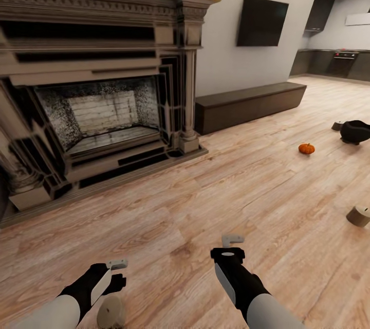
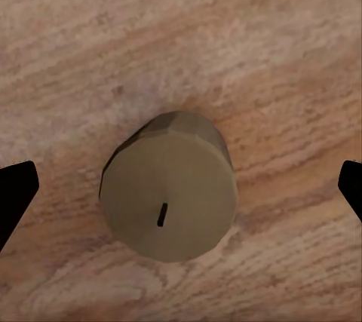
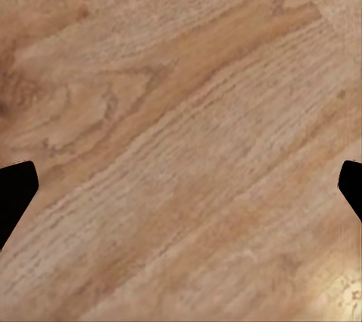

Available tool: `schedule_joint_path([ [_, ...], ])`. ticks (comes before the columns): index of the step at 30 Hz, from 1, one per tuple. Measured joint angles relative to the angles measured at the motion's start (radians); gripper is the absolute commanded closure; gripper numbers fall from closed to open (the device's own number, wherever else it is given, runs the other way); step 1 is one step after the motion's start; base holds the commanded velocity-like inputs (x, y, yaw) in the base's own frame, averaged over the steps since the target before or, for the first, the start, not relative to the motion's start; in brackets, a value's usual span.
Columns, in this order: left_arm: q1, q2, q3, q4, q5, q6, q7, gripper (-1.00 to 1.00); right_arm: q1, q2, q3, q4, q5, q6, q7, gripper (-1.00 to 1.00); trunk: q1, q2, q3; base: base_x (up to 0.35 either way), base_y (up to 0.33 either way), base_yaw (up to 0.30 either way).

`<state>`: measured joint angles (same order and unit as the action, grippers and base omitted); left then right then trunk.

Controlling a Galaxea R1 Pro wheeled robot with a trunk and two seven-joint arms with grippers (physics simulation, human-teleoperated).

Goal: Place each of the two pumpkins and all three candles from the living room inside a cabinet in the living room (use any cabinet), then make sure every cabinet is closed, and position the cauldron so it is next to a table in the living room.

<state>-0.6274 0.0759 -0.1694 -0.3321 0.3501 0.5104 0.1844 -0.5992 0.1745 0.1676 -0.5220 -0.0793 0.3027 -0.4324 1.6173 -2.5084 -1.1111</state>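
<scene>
While you are looking out from the head camera, the brick fireplace (image 1: pixel 97 108) is filling the left side, and the long dark cabinet (image 1: pixel 250 104) is sitting just to its right along the wall under the black TV (image 1: pixel 261 21), its drawers shut. Well out from the fireplace on the plank floor (image 1: pixel 205 200), a pumpkin (image 1: pixel 307 149) is lying near the black cauldron (image 1: pixel 355 131), with a candle (image 1: pixel 337 125) just beside the cauldron and another candle (image 1: pixel 358 215) nearer to you. Your left gripper (image 1: pixel 114 273) is hanging just above a third candle (image 1: pixel 111 312); your right gripper (image 1: pixel 229 247) is hovering over bare floor. In the left wrist camera, that candle (image 2: pixel 169 186) is standing upright between fingertips (image 2: pixel 15 194) spread wide, not touching it. In the right wrist camera, the fingertips (image 3: pixel 15 192) are likewise standing wide apart over bare planks (image 3: pixel 181 133).
</scene>
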Motion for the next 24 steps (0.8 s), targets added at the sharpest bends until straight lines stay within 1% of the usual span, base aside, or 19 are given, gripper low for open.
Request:
schedule_joint_path([
  [14,0.0,0.002,0.0,-0.001,-0.002,-0.001,0.0,-1.0,0.0,0.0,0.0,0.0,0.0,0.0,0.0,-1.0,0.006,-0.003,-0.054,0.0,0.0,0.0],
  [21,0.0,0.003,0.001,-0.002,0.0,-0.004,-0.001,-1.0,0.0,0.0,0.0,0.0,0.0,0.0,0.0,-1.0,0.006,-0.003,-0.054,0.011,0.0,0.0],
  [24,0.0,0.004,0.002,0.0,0.001,-0.03,-0.001,-1.0,0.0,0.0,0.0,0.0,0.0,-0.001,0.0,-1.0,0.006,-0.003,-0.054,0.112,0.0,0.0],
])
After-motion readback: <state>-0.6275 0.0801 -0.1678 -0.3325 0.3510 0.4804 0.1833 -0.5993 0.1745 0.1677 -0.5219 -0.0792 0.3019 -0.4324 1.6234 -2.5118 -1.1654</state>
